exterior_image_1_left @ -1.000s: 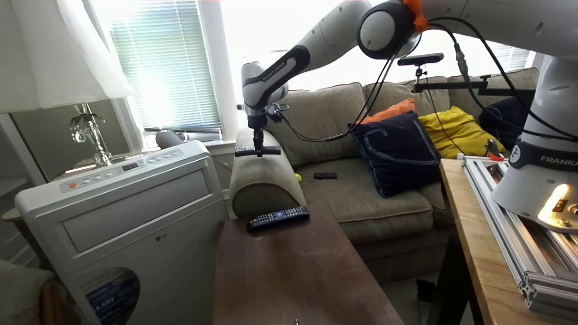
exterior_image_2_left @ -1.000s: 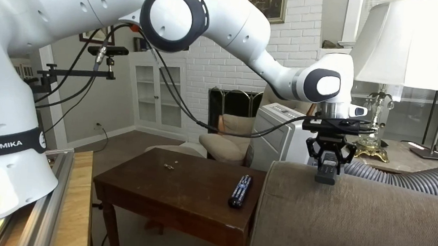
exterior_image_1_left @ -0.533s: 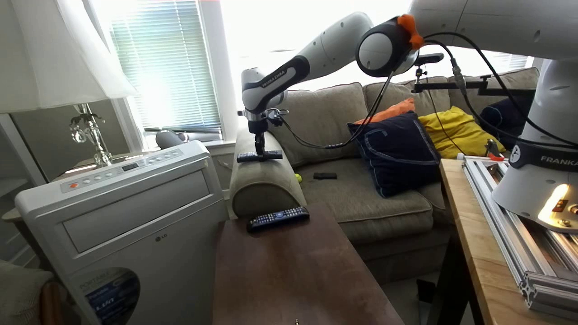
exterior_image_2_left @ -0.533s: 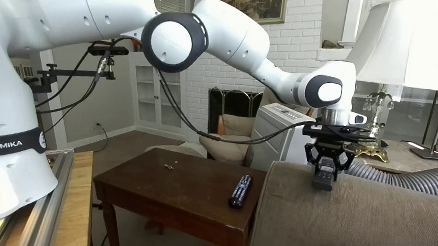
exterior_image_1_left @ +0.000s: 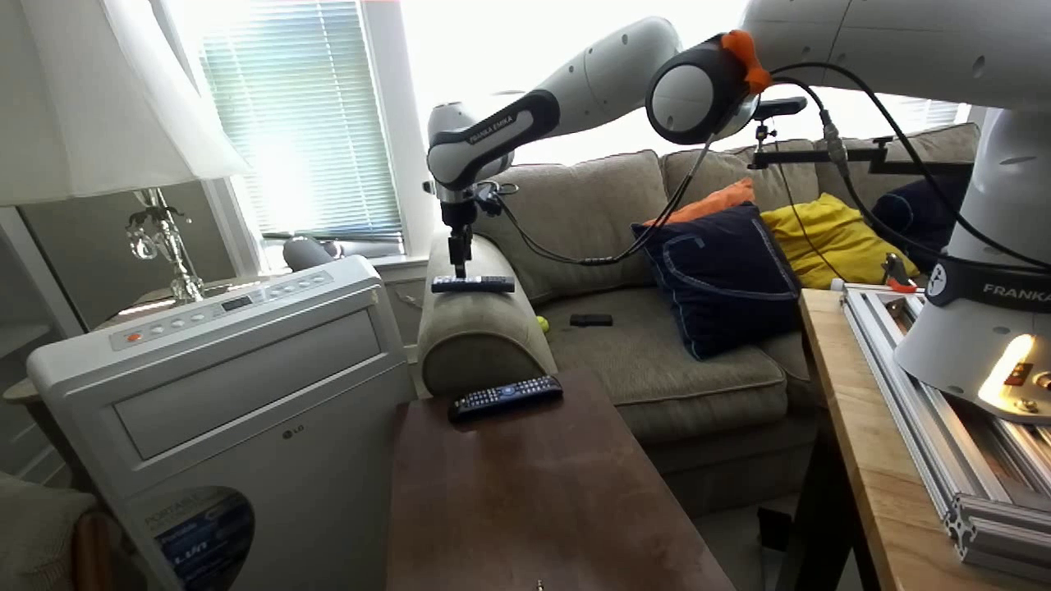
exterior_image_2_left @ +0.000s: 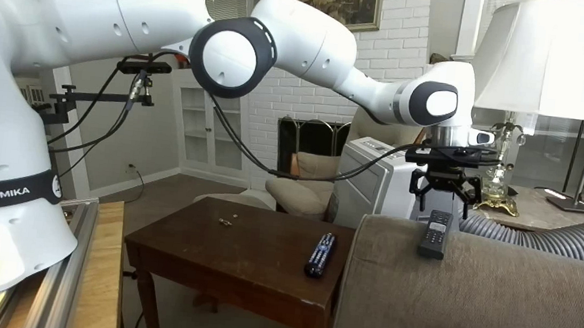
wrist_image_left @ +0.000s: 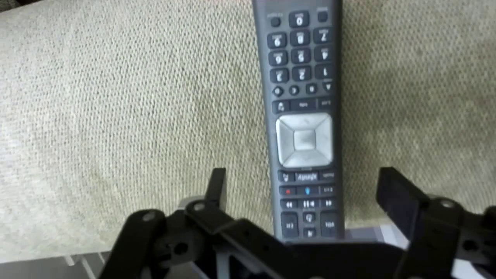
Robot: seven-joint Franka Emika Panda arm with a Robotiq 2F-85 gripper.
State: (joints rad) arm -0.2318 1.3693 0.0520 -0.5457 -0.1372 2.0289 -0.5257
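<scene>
A dark grey remote (wrist_image_left: pixel 304 139) with a silver square pad lies on the beige sofa arm (wrist_image_left: pixel 135 116), buttons up. In both exterior views this remote (exterior_image_1_left: pixel 495 284) (exterior_image_2_left: pixel 435 235) rests across the arm's top. My gripper (wrist_image_left: pixel 303 170) (exterior_image_2_left: pixel 443 209) (exterior_image_1_left: pixel 461 269) stands open just above it. The fingers (wrist_image_left: pixel 399 201) are spread to either side of the remote, with a gap on each side. Nothing is held. The remote's lower end in the wrist view is partly covered by the gripper's body.
Another black remote (exterior_image_1_left: pixel 505 396) lies on the brown wooden table (exterior_image_2_left: pixel 241 250) beside the sofa arm. A portable air conditioner (exterior_image_1_left: pixel 246 394) and a lamp (exterior_image_2_left: pixel 530 58) stand close by. On the sofa seat are a small dark object (exterior_image_1_left: pixel 591 319) and a navy pillow (exterior_image_1_left: pixel 722 279).
The gripper came down with the remote onto the sofa arm. Its jaws have since opened and risen off, drifting slightly left in an exterior view, and the remote stays on the arm.
</scene>
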